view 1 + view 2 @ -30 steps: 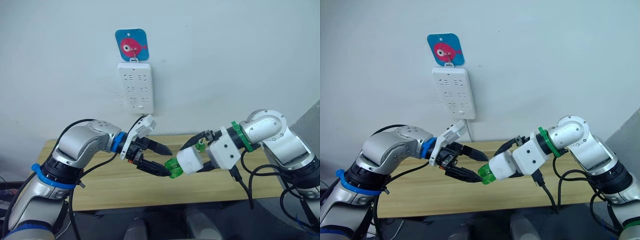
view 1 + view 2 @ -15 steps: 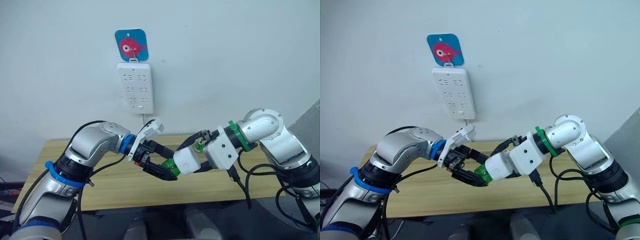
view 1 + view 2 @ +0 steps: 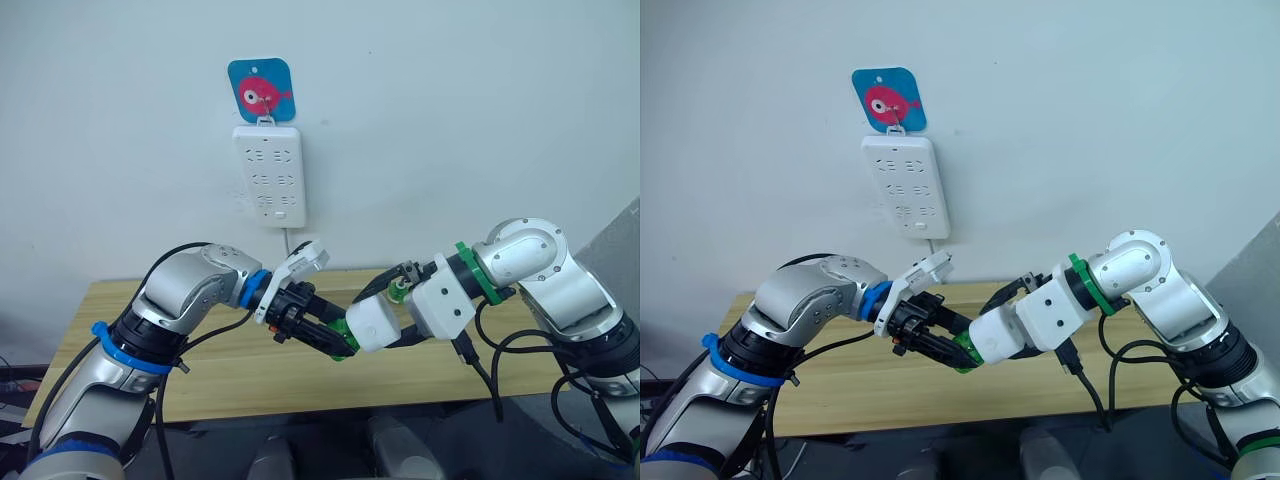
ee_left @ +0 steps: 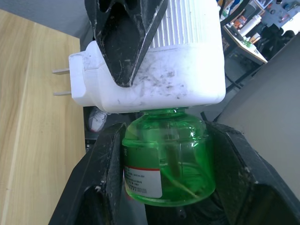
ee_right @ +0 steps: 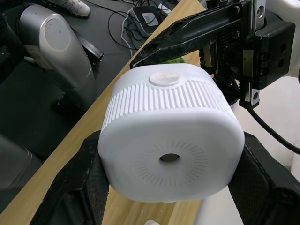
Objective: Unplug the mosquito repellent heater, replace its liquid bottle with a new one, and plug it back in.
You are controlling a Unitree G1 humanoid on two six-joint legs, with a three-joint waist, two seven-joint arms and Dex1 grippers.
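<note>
The white mosquito repellent heater [image 3: 372, 324] hangs in the air above the table, with my right gripper [image 3: 378, 312] shut on its body. A green liquid bottle [image 4: 166, 161] sticks out of the heater's underside toward my left arm. My left gripper [image 3: 336, 336] is shut on that bottle, one finger [image 4: 105, 183] on each side of it. The heater's two metal prongs [image 4: 61, 83] point out sideways, free of any socket. In the right wrist view the heater's vented face [image 5: 171, 154] sits between my fingers [image 5: 89, 187].
A tall white power strip [image 3: 268, 173] hangs on the wall under a blue plate with a pink fish [image 3: 260, 90], its cable running down behind the wooden table [image 3: 200, 370]. Both arms meet over the table's middle.
My left gripper has moved right to the bottle, come around it with fingers open, and has now shut on it. The right gripper has held the heater almost still.
</note>
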